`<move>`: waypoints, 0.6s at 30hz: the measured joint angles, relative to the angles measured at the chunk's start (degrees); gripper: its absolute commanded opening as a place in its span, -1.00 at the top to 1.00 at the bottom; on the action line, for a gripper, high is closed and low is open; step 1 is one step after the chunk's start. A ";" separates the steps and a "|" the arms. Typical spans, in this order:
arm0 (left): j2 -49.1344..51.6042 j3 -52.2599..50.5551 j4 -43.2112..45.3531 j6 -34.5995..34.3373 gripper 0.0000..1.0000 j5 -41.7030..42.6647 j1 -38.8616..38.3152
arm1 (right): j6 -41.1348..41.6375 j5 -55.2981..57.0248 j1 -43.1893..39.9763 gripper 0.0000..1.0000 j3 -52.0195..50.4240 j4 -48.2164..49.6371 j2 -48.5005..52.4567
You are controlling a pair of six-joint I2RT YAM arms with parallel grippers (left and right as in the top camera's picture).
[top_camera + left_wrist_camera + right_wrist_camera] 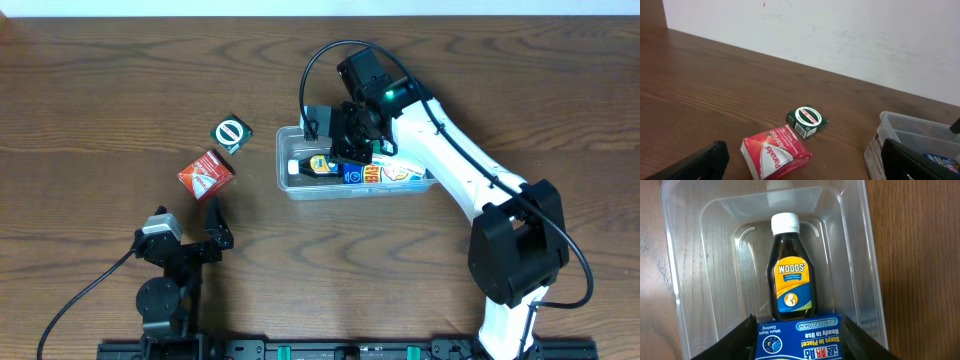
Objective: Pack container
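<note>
Overhead: the container point(284, 175) lies right of centre on the counter point(100, 80); the right claw point(350, 150) hangs over its left end; the left claw point(218, 226) — jaws wide apart — sits near-left, just short of a red box point(206, 172) and a green box point(231, 133).
Left wrist: the two boxes lie just apart; the container shows at the right edge.
Right wrist: a bottle point(791, 275) lies inside the container; a blue box point(800, 340) sits between the fingers point(735, 342) — gripped or loose, I cannot tell.
</note>
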 measured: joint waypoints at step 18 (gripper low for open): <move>0.00 0.00 0.00 0.02 -0.96 0.00 0.00 | 23.56 4.92 -8.02 -0.99 1.79 4.13 -0.79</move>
